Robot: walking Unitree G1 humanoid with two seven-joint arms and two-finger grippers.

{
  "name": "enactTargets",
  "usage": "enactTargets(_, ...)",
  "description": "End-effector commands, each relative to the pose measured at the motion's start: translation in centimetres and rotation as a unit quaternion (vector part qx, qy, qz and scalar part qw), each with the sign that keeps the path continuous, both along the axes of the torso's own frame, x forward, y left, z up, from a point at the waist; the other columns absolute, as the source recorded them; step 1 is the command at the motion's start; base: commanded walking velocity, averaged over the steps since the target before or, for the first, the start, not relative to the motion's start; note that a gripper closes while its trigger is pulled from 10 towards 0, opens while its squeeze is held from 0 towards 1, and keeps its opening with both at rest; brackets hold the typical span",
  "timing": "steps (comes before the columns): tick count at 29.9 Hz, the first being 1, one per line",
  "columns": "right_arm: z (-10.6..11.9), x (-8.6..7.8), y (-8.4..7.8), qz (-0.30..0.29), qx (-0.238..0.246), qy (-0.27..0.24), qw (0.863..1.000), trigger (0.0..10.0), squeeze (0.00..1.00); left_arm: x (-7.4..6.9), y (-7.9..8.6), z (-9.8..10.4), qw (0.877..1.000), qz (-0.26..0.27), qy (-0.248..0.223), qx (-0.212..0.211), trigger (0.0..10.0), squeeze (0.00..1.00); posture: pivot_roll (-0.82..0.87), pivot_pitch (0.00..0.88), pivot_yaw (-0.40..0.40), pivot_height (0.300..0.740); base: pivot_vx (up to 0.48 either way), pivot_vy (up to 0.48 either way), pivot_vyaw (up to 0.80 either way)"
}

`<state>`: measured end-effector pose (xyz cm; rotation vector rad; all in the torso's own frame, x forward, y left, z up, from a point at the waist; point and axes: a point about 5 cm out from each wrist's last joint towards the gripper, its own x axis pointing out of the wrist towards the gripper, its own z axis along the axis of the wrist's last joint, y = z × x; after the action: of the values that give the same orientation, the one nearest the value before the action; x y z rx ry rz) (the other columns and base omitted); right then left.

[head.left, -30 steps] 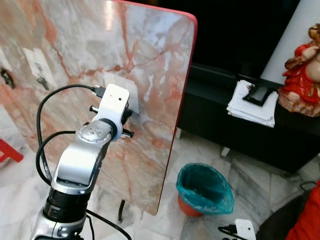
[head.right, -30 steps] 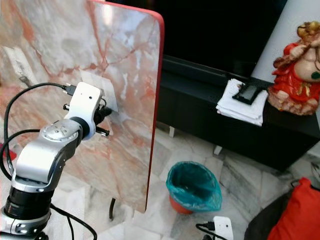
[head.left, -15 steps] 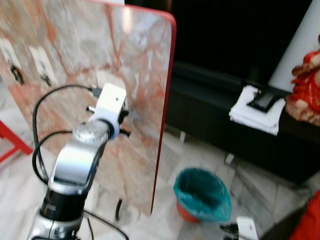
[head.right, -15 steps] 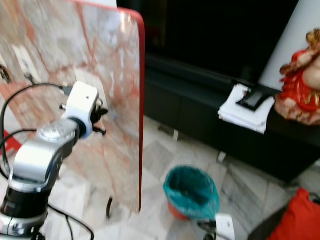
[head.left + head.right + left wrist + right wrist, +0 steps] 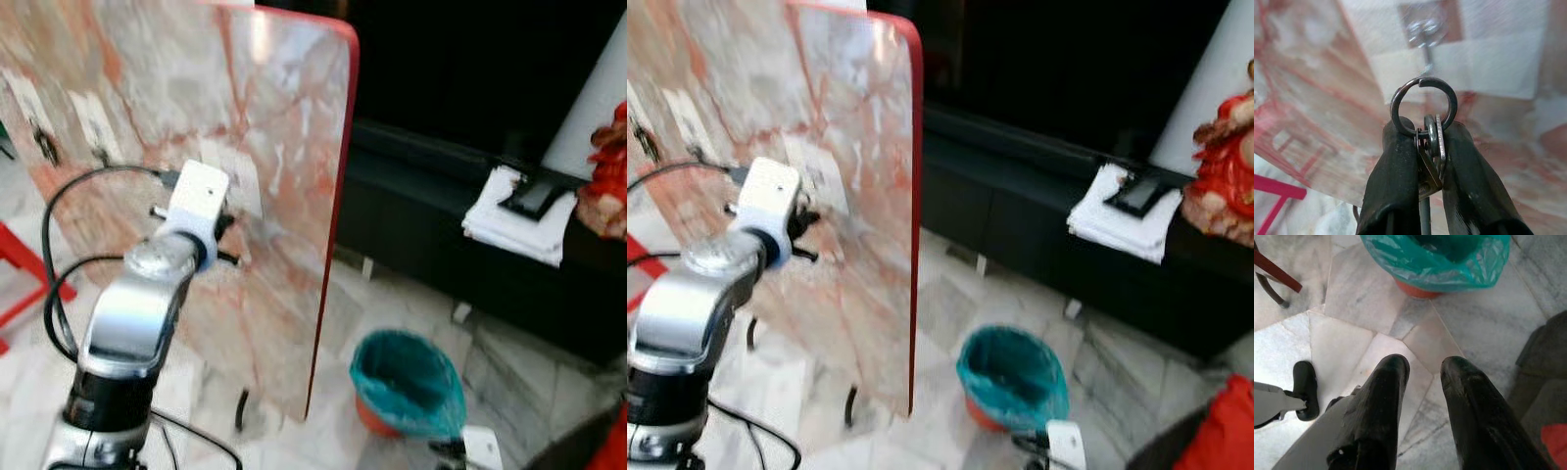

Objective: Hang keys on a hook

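Note:
An upright marble board with a red edge carries a small metal hook on a white tape patch. My left gripper is shut on a bunch of keys. Their steel ring stands up above the fingertips, just short of the hook's shaft, and it is not over the hook. In the eye views the left wrist is raised against the board and hides the fingers. My right gripper hangs open over the floor, with nothing between its fingers.
Two more hooks sit on tape farther left on the board. A teal-lined bin stands on the marble floor to the right of the board. Behind it a black cabinet holds folded white cloths and a red statue. A red stool is at the left.
The whole picture has swung and blurred, so the camera moved. My left wrist stays raised against the board by the tape patch.

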<state>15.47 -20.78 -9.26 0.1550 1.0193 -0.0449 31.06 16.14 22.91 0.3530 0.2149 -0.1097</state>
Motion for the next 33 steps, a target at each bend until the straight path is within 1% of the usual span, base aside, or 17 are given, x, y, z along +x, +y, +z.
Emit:
enactTargets(1,0.1,0.2,-0.2,-0.004,-0.002,-0.004,1.000,10.0,0.00,-0.1,0.2,-0.2,1.000,0.005,-0.001,0.004,10.0,0.00,0.01,0.000,-0.093,0.740,0.000,0.000,0.00)
enactTargets(8,0.1,0.2,-0.2,-0.003,-0.001,-0.004,1.000,10.0,0.00,0.0,0.1,-0.5,1.000,-0.002,0.002,-0.001,10.0,0.00,0.00,0.000,-0.086,0.740,0.000,0.000,0.00)
enactTargets(12,0.1,0.2,-0.1,-0.001,-0.002,-0.004,1.000,10.0,0.00,0.4,0.3,-0.4,1.000,-0.002,0.002,-0.011,10.0,0.00,0.01,0.000,-0.086,0.740,0.000,0.000,0.00)
enactTargets(14,0.1,0.3,-0.1,-0.002,-0.002,-0.004,1.000,10.0,0.00,0.8,0.2,-0.4,1.000,-0.009,0.003,-0.025,10.0,0.00,0.01,0.000,-0.085,0.740,0.000,0.000,0.00)
enactTargets(15,0.1,0.3,-0.1,-0.002,-0.002,-0.004,1.000,10.0,0.00,1.0,0.1,-0.4,1.000,-0.018,0.006,-0.017,10.0,0.00,0.01,0.000,-0.085,0.740,0.000,0.000,0.00)
enactTargets(17,0.2,0.3,-0.1,-0.002,-0.002,-0.005,1.000,10.0,0.00,1.4,-0.2,-0.6,0.999,-0.034,0.017,-0.015,10.0,0.00,0.01,0.000,-0.085,0.740,0.000,0.000,0.00)
enactTargets(22,0.2,0.4,-0.1,-0.004,-0.001,-0.006,1.000,10.0,0.00,2.0,-0.4,-0.2,0.999,-0.047,0.016,-0.012,10.0,0.00,0.00,0.000,-0.085,0.740,0.000,0.000,0.00)
enactTargets(26,0.2,0.4,-0.2,-0.006,-0.001,-0.006,1.000,10.0,0.00,2.1,-0.6,0.1,0.998,-0.067,0.019,-0.003,10.0,0.00,0.00,0.000,-0.087,0.740,0.000,0.000,0.00)
enactTargets(33,0.2,0.4,-0.2,-0.006,-0.001,-0.006,1.000,10.0,0.00,2.2,-1.0,0.6,0.997,-0.070,0.021,-0.004,10.0,0.00,0.00,0.000,-0.087,0.740,0.000,0.000,0.00)
